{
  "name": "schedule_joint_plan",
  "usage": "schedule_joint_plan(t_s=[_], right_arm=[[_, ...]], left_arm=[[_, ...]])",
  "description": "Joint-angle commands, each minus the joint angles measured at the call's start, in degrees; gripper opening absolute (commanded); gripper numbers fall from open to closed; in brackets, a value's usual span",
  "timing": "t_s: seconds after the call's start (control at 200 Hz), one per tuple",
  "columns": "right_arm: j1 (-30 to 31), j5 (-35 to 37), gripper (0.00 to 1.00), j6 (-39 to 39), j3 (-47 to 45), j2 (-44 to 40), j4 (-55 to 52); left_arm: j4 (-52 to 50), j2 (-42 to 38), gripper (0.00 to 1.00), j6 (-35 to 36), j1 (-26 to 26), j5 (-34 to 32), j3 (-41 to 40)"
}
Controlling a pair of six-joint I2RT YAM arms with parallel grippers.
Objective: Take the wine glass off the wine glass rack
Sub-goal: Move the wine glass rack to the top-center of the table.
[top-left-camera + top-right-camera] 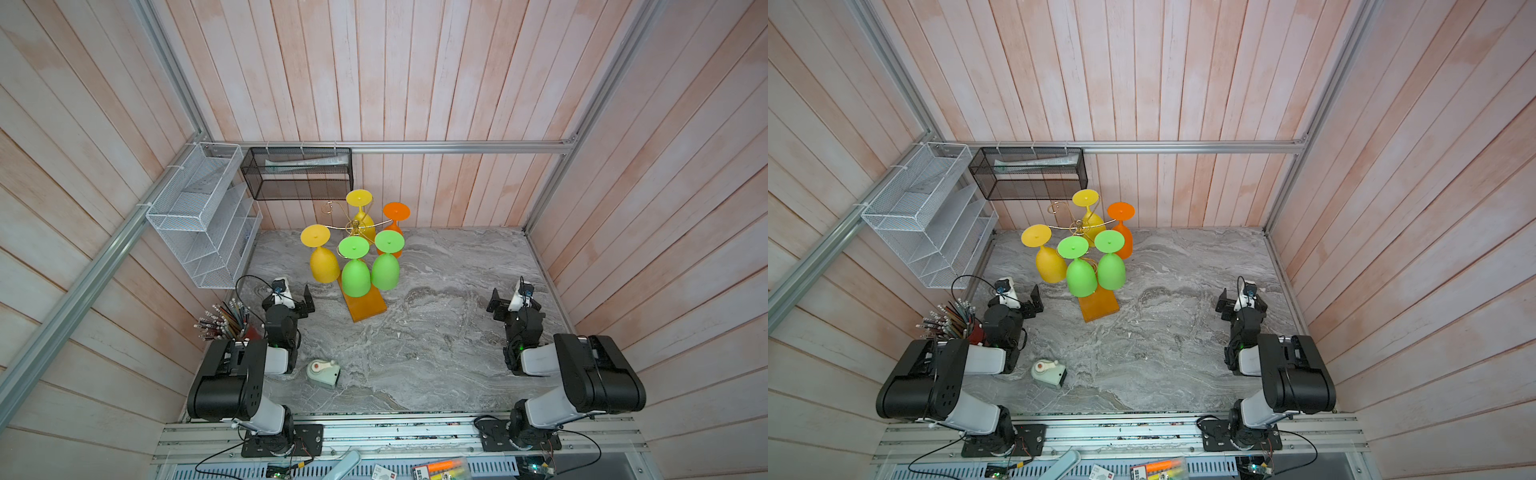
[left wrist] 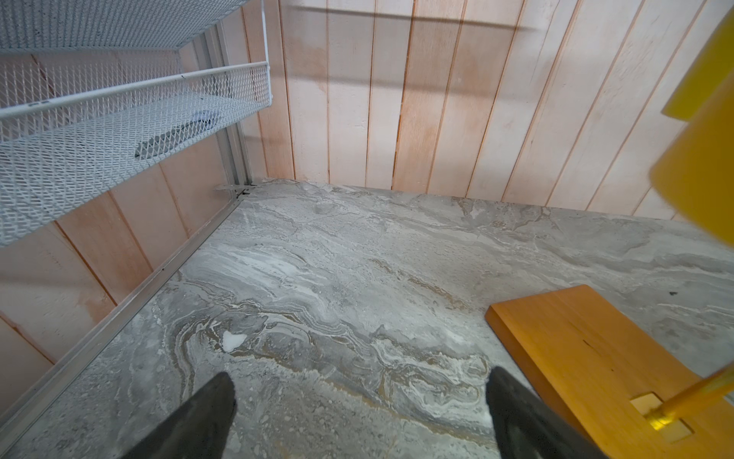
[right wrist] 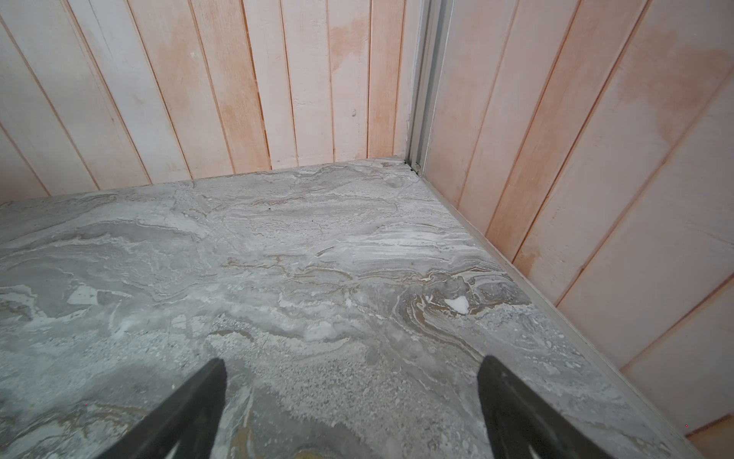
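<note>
Pre-reach; nothing taken yet. Wine glass rack (image 1: 367, 309) stands far-centre on bench (image 1: 436, 332), five glasses hanging bowl-down. Left jaws wide apart, empty, just left of the rack's base; right jaws likewise, well apart at right. Next, likely: left arm (image 1: 282, 320) rises to near green wine glass (image 1: 355, 277), grips bowl, slides foot off scroll.

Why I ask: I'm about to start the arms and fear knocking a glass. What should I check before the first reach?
1. Left hand open and empty: ok.
2. Right hand open and empty: ok.
3. Wine glass rack base flat on the table: ok.
4. Five glasses hanging upside down, none gripped: ok.
5. Bare table between left hand and the nearest yellow glass: ok.
6. Glass foot free to slide off its wire arm: cannot tell.
</note>
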Motion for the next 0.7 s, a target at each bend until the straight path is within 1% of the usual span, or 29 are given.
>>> schedule_joint_plan(t_s=[0.0, 0.205, 0.365, 0.485, 0.61, 0.695], right_arm=[[0.1, -0.6, 0.98, 0.1, 0.8, -0.7, -0.1], [0.1, -0.2, 0.98, 0.1, 0.0, -0.9, 1.0], [1.3, -0.5, 0.98, -1.4, -3.3, -1.6, 6.4], [3.0, 0.1, 0.97, -3.4, -4.7, -2.4, 8.7], [3.7, 1.4, 0.97, -3.9, -5.1, -3.8, 8.4], [4.1, 2.3, 0.97, -3.9, -5.1, -5.4, 7.1]], left_arm=[[0.7, 0.1, 1.0, 0.7, -0.1, 0.1, -0.1], [1.1, -0.1, 1.0, 0.6, -0.1, -0.1, -0.4], [4.9, -1.0, 1.0, 0.0, -0.4, -2.2, -3.0], [8.0, -1.9, 1.0, 0.7, -1.8, -4.7, -4.9], [6.6, -4.9, 1.0, 0.1, -2.2, -7.0, -5.5], [2.9, -7.7, 1.0, -0.5, -2.4, -8.4, -5.1]])
